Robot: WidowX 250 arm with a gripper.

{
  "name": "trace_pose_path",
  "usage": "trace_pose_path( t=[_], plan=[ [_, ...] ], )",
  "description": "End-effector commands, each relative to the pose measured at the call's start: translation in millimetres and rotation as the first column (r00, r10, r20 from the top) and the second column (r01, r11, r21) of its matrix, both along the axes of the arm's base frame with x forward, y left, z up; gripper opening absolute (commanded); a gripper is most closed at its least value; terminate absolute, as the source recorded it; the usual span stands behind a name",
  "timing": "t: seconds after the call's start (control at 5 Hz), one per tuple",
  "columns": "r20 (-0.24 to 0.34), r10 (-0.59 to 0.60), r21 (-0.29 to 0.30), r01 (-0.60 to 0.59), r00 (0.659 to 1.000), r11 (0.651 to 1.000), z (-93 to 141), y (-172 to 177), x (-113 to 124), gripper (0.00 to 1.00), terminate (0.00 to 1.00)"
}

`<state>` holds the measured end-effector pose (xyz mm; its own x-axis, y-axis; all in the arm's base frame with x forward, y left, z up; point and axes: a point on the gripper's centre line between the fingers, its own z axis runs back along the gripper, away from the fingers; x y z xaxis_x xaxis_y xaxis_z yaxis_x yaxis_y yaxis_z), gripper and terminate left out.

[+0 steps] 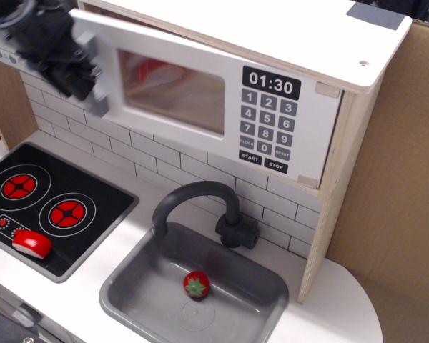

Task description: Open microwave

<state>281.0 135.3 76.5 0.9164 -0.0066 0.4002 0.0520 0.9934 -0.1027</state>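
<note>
The white toy microwave [272,78] sits under the top shelf, with a clear window and a black keypad reading 01:30. Its door [193,100] stands swung partly out from the cabinet on its left side, hinged at the right. My black gripper [75,68] is at the door's left edge, shut on the grey curved handle [99,75]. A red object shows through the window inside.
A grey sink [129,300] with a black faucet [200,196] holds a red strawberry toy [196,285]. A black stove [93,214] with two red burners is at left, with a red and white toy [32,244] on its front edge. Brown cardboard [393,179] stands at right.
</note>
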Motion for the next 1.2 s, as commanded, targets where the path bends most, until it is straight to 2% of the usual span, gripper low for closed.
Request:
trace_pose_path(
  t=[0.0, 0.2, 0.4, 0.6, 0.8, 1.0],
  plan=[
    [0.021, -0.073, 0.05, 0.072, 0.997, 0.996, 16, -6, -39, 0.0, 0.0],
    [-0.107, -0.051, -0.002, 0.051, 0.993, 0.999, 25, -24, -64, 1.0, 0.0],
    [-0.259, 0.007, -0.119, -0.039, 0.966, 0.992, 72, -40, -72, 1.0, 0.0],
    [-0.281, 0.067, -0.158, -0.115, 0.957, 0.981, 102, -47, -62, 1.0, 0.0],
    [-0.27, 0.171, -0.183, -0.225, 0.948, 0.957, 116, -36, -35, 1.0, 0.0],
    [-0.211, 0.288, -0.117, -0.316, 0.934, 0.941, 107, -14, -15, 1.0, 0.0]
  ],
)
